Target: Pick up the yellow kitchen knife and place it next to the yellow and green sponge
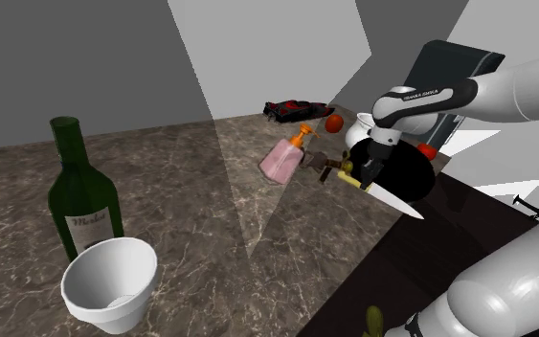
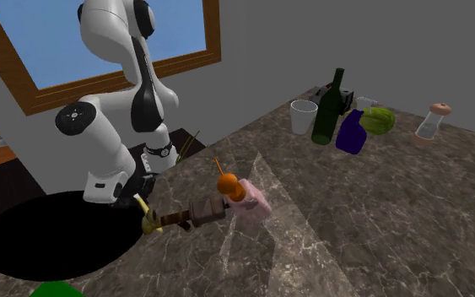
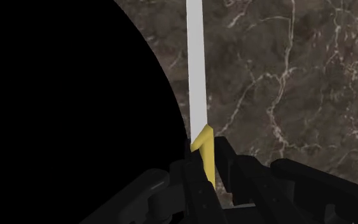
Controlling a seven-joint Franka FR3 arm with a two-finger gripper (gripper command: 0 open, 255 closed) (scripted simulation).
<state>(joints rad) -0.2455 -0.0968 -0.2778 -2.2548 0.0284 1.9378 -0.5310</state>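
The knife (image 3: 196,70) has a long white blade and a yellow handle. My gripper (image 3: 204,165) is shut on the handle, and the blade points straight away from the fingers. In the shoulder view the gripper (image 1: 363,175) holds the knife (image 1: 396,201) over a black round area (image 1: 413,170), the blade slanting down toward the stand. In the second exterior view the gripper (image 2: 143,207) and the yellow handle (image 2: 148,218) are at the counter's left end. The yellow and green sponge (image 2: 379,120) lies far off at the back right, behind a purple spray bottle (image 2: 351,131).
A pink soap bottle with an orange pump (image 1: 284,158) and a brown object (image 1: 325,168) lie close to the gripper. A green bottle (image 1: 80,191) and a white cup (image 1: 111,282) stand near the sponge end, with a shaker (image 2: 429,122) beyond. A tomato (image 1: 334,123) sits further back.
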